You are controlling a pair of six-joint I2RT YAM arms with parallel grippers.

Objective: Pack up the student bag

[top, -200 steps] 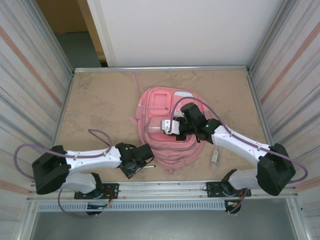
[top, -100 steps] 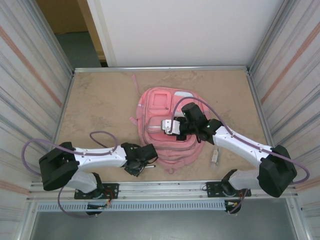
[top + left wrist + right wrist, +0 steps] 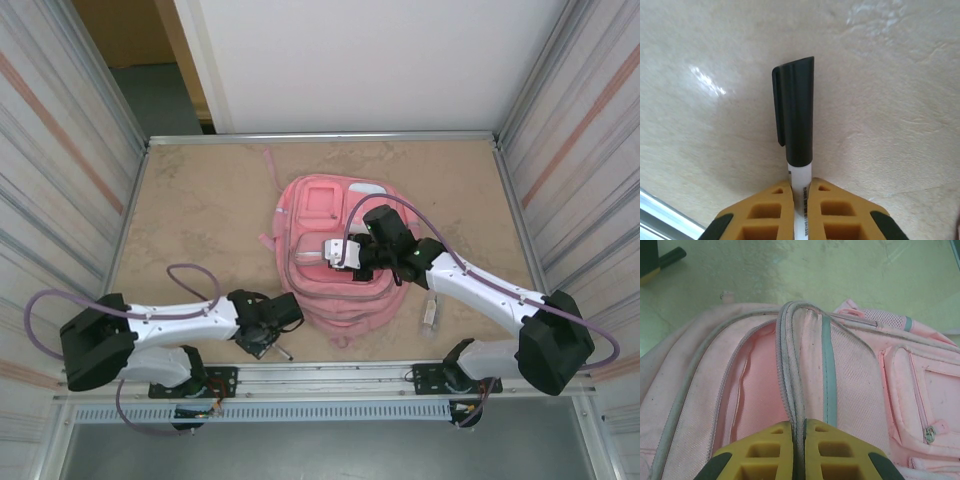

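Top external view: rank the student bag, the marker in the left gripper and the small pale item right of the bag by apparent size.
1. student bag, by far largest.
2/3. pale item and marker: not ranked; the left gripper covers most of the marker.

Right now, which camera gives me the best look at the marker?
The left wrist view: the marker is close up, black cap and white barrel, gripped by the left end effector. In the top view it is a thin sliver beside that end effector. The right wrist view's top-left dark stub may be it.
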